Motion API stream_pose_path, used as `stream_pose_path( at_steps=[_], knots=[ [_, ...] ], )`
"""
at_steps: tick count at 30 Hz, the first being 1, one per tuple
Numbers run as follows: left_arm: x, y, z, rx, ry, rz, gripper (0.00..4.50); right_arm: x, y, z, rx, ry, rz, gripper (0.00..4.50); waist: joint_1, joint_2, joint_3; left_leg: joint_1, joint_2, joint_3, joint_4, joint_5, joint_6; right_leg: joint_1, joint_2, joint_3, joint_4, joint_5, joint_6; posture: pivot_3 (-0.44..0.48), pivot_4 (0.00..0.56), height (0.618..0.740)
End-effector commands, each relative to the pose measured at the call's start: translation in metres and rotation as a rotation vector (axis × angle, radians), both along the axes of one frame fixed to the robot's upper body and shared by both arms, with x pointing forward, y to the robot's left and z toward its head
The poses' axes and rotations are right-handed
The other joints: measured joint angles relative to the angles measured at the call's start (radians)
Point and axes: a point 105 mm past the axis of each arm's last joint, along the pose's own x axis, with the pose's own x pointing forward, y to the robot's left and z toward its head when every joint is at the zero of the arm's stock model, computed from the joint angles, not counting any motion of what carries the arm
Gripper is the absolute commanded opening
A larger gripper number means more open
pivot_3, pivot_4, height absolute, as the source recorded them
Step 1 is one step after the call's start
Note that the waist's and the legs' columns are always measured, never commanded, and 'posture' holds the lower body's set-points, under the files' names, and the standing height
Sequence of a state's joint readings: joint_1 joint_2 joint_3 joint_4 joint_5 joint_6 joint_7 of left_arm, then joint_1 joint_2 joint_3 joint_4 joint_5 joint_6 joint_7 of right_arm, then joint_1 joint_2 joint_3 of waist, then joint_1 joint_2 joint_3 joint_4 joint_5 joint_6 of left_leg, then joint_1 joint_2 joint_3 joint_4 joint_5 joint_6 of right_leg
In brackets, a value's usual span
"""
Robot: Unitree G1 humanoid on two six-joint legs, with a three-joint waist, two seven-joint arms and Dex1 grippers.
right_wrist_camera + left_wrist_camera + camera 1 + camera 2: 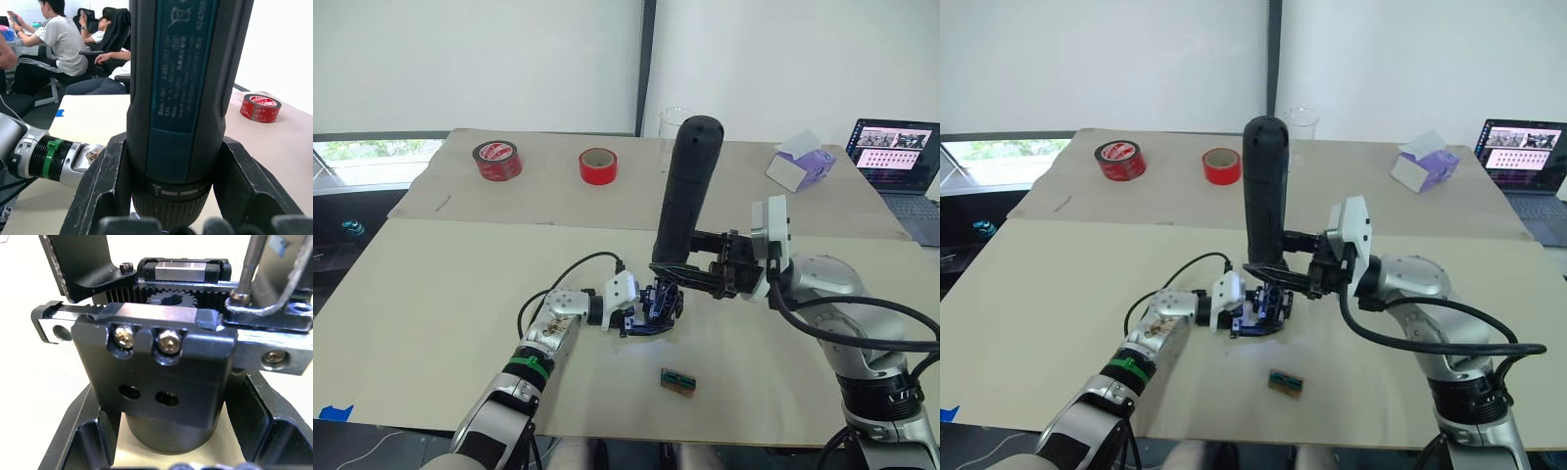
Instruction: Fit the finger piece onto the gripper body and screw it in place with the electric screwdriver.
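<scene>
The gripper body [658, 304], a small black block with a toothed rack and two screw heads [146, 338], stands on the table's middle. My left gripper [641, 313] is shut on its round base, one finger [73, 440] on each side. The electric screwdriver [685, 186], a thick black cylinder, stands upright in my right gripper [674, 266], which is shut around its lower end [171, 196]. Its thin metal bit [248, 264] points down onto a screw at the body's rail. I cannot tell the finger piece apart from the body's black parts.
A flat green-brown piece [677, 381] lies in front of the body. At the back are two red tape rolls [497, 161] [598, 165], a clear cup [674, 125], a tissue box [800, 160] and a laptop [893, 157]. People sit beyond the table [58, 44].
</scene>
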State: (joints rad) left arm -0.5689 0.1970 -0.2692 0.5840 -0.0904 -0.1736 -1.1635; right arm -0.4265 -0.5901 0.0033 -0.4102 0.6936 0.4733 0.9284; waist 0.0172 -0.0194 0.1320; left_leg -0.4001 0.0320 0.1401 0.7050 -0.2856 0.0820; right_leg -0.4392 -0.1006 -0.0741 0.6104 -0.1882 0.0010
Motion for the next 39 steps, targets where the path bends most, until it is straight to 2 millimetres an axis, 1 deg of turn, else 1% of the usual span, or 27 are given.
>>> stream_pose_path(
  at_steps=[1,4,10,12,17,18,19,20,21,22,24,26,29,32,35,36,38,39],
  knots=[
    [-0.003,0.006,-0.022,0.070,0.064,0.030,2.51,-0.017,-0.003,0.037,0.057,-0.149,0.069,1.91,0.001,0.000,0.000,0.000,0.000,0.000,0.000,0.000,0.000,0.000,0.000,0.000,0.000,0.000,0.000,0.000,0.150,0.740],
    [-0.004,0.006,-0.025,0.082,0.063,0.032,2.51,-0.021,-0.004,0.044,0.056,-0.171,0.087,1.91,-0.001,0.000,0.000,0.000,0.000,0.000,0.000,0.000,0.000,0.000,0.000,0.000,0.000,0.000,0.000,0.000,0.150,0.740],
    [-0.004,0.007,-0.028,0.087,0.071,0.041,2.51,-0.024,-0.006,0.053,0.049,-0.178,0.097,1.91,-0.002,0.000,0.000,0.001,0.000,0.000,0.000,0.000,0.000,0.001,-0.001,0.000,0.000,0.000,0.000,0.000,0.150,0.740],
    [-0.004,0.007,-0.029,0.087,0.073,0.043,2.51,-0.024,-0.006,0.055,0.054,-0.179,0.096,1.91,-0.002,0.000,0.000,0.001,0.000,0.000,0.000,0.000,0.000,0.000,-0.005,0.000,0.000,0.000,0.000,0.000,0.150,0.740],
    [-0.005,0.007,-0.030,0.081,0.094,0.042,2.51,-0.026,-0.007,0.068,0.102,-0.189,0.083,1.91,-0.002,0.000,0.000,0.001,0.000,0.000,0.000,0.000,0.000,0.000,-0.006,-0.001,0.000,0.000,0.000,0.000,0.150,0.740],
    [-0.005,0.007,-0.030,0.076,0.093,0.045,3.44,-0.027,-0.007,0.070,0.112,-0.189,0.081,1.91,-0.002,0.000,0.000,0.001,0.000,0.000,0.000,0.000,0.000,0.000,-0.006,-0.001,0.000,0.000,0.000,0.000,0.150,0.740],
    [-0.003,0.008,-0.029,0.073,0.079,0.053,3.73,-0.028,-0.007,0.074,0.131,-0.186,0.080,1.91,-0.002,0.000,0.000,0.001,0.000,0.000,0.000,0.000,0.000,0.000,-0.006,-0.001,0.000,0.000,0.000,0.000,0.150,0.740],
    [-0.002,0.009,-0.028,0.067,0.075,0.061,4.22,-0.029,-0.006,0.079,0.150,-0.181,0.079,1.91,-0.002,0.000,0.000,0.001,0.000,0.000,0.000,0.000,0.000,0.000,-0.006,-0.001,0.000,0.000,0.000,0.000,0.150,0.740],
    [-0.002,0.010,-0.028,0.064,0.074,0.064,4.47,-0.030,-0.007,0.082,0.164,-0.176,0.080,1.91,-0.002,0.000,0.000,0.001,0.000,0.000,0.000,0.000,0.000,0.000,-0.006,-0.001,0.000,0.000,0.000,0.000,0.150,0.740],
    [-0.002,0.014,-0.026,0.059,0.062,0.070,4.47,-0.032,-0.007,0.086,0.173,-0.174,0.077,1.91,-0.002,0.000,0.000,0.001,0.000,0.000,0.000,0.000,0.000,0.000,-0.006,-0.001,0.000,0.000,0.000,0.000,0.150,0.740],
    [-0.004,0.025,-0.021,0.042,0.042,0.066,4.47,-0.034,-0.012,0.090,0.166,-0.180,0.062,1.91,-0.005,0.000,0.000,0.001,0.000,0.000,0.000,0.000,0.000,0.000,-0.007,-0.001,0.000,0.000,0.000,0.000,0.150,0.740],
    [-0.006,0.037,-0.013,0.004,0.023,0.078,4.47,-0.037,-0.020,0.090,0.141,-0.185,0.029,1.91,-0.010,0.000,0.001,0.001,0.000,0.000,0.000,0.000,0.000,0.000,-0.007,-0.001,0.000,0.000,0.000,0.000,0.150,0.740],
    [-0.010,0.066,-0.001,-0.047,-0.008,0.110,4.47,-0.040,-0.042,0.081,0.075,-0.181,-0.054,1.91,-0.015,0.000,0.001,0.001,0.001,0.000,-0.003,0.000,-0.001,-0.001,-0.007,-0.001,0.000,-0.001,-0.001,0.000,0.150,0.740],
    [-0.019,0.097,0.010,-0.071,-0.018,0.119,4.47,-0.044,-0.063,0.073,0.035,-0.173,-0.153,1.91,-0.016,0.001,0.002,0.001,0.001,0.000,-0.007,0.002,-0.003,-0.002,-0.006,-0.001,0.000,-0.001,-0.002,0.000,0.150,0.740],
    [-0.030,0.120,0.017,-0.067,-0.017,0.105,4.47,-0.051,-0.077,0.068,0.022,-0.181,-0.236,1.91,-0.013,0.004,0.004,0.001,0.001,0.000,-0.008,0.002,-0.004,-0.003,-0.006,-0.002,0.000,-0.002,-0.002,0.000,0.150,0.740],
    [-0.033,0.127,0.020,-0.062,-0.020,0.101,4.47,-0.054,-0.083,0.063,0.013,-0.175,-0.270,1.91,-0.010,0.004,0.004,0.001,0.001,0.000,-0.008,0.002,-0.004,-0.003,-0.006,-0.002,0.000,-0.002,-0.002,0.000,0.150,0.740],
    [-0.038,0.134,0.025,-0.052,-0.019,0.083,4.47,-0.059,-0.097,0.053,0.007,-0.155,-0.339,1.91,-0.001,0.004,0.004,0.001,0.001,0.000,-0.008,0.002,-0.004,-0.002,-0.006,-0.002,0.000,-0.002,-0.002,0.000,0.150,0.740],
    [-0.040,0.136,0.026,-0.050,-0.020,0.080,4.47,-0.061,-0.101,0.047,-0.003,-0.139,-0.357,1.91,0.004,0.004,0.004,0.001,0.001,-0.001,-0.008,0.002,-0.004,-0.002,-0.006,-0.003,-0.001,-0.003,-0.001,0.000,0.150,0.740]
  ],
)
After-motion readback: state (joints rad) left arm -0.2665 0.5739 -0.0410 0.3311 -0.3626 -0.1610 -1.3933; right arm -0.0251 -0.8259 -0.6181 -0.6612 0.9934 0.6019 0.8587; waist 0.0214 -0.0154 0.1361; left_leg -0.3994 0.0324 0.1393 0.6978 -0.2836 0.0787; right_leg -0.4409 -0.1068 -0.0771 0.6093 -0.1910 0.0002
